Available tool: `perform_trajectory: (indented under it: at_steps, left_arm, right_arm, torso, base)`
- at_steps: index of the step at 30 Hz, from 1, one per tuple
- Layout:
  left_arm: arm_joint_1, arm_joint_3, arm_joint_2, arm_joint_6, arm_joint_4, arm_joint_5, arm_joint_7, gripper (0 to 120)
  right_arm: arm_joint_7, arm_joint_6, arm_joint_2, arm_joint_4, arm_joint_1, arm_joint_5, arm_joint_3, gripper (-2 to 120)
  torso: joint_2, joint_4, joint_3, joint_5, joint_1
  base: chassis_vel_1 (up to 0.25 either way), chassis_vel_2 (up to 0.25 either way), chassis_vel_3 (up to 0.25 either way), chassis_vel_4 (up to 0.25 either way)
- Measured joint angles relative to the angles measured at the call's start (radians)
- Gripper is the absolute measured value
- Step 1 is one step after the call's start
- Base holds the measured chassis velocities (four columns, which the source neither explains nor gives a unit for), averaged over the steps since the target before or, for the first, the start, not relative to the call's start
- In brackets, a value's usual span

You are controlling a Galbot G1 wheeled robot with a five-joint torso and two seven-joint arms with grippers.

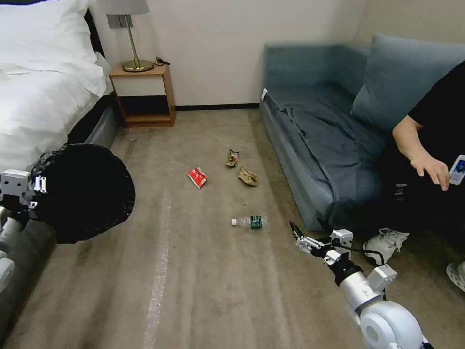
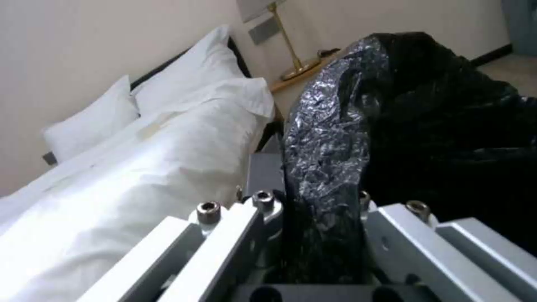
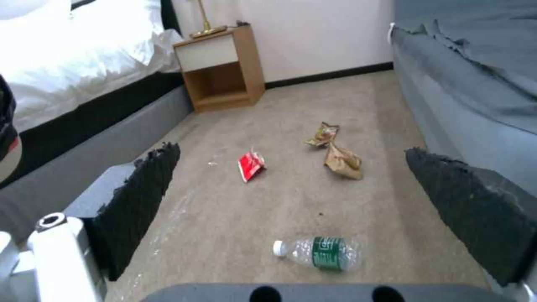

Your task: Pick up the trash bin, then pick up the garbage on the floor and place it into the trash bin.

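A white bed (image 1: pixel 43 82) fills the left side of the room and a blue-grey sofa (image 1: pixel 319 131) runs along the right, with tan carpet (image 1: pixel 203 271) between them. A wooden nightstand (image 1: pixel 143 94) stands against the far wall beside the bed, a brass lamp (image 1: pixel 133 46) on top; its lower shelf looks bare.

The bin (image 1: pixel 82 191) is off the floor, held up at the robot's left, next to the bed's edge. From the head camera its black bag (image 2: pixel 358 121) covers it and the mouth faces the camera as a dark round opening; whether anything lies inside cannot be told. The left gripper (image 2: pixel 324 235) pinches the bin's bag-covered rim, one finger (image 2: pixel 224 235) outside and the other inside the liner.

The right gripper (image 1: pixel 304 231) hangs low over the carpet beside the sofa's front corner, its black-padded fingers (image 3: pixel 140 193) spread wide with nothing between them.

All the garbage lies on the carpet. The bottle (image 1: pixel 250 222) is nearest, on its side just ahead of the right gripper, white cap toward the bed, green label round the middle. Farther off, the tan bag (image 1: pixel 247 177) sits crumpled close to the sofa, with the brown-gold wrapper (image 1: pixel 232 158) just behind it, nearly touching. The red wrapper (image 1: pixel 197 177) lies apart from these, toward the bed.
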Motion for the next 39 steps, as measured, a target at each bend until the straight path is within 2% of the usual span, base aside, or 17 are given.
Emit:
perform_trajectory:
  at_steps: [11,24,39]
  left_arm:
    - [-0.022,-0.006,0.035,-0.003,0.040,-0.015,0.006,6]
    - [-0.016,-0.020,0.042,-0.018,0.069,-0.017,0.022,6]
    - [-0.041,0.028,0.033,-0.018,0.079,-0.005,0.030,6]
  right_arm:
    - [-0.006,-0.002,-0.002,-0.010,0.026,0.003,-0.020,100]
    - [-0.006,-0.010,-0.021,-0.024,0.059,0.002,-0.045,100]
    - [-0.003,-0.025,-0.060,-0.060,0.116,0.018,-0.087,100]
  torso:
    - [0.000,0.0001,0.000,0.0000,0.000]
    - [0.000,0.0001,0.000,0.0001,0.000]
    - [0.000,0.0000,0.000,0.0000,0.000]
  base:
    - [-0.055,0.065,0.053,-0.055]
    - [-0.071,0.074,0.074,-0.067]
    - [-0.094,0.092,0.093,-0.096]
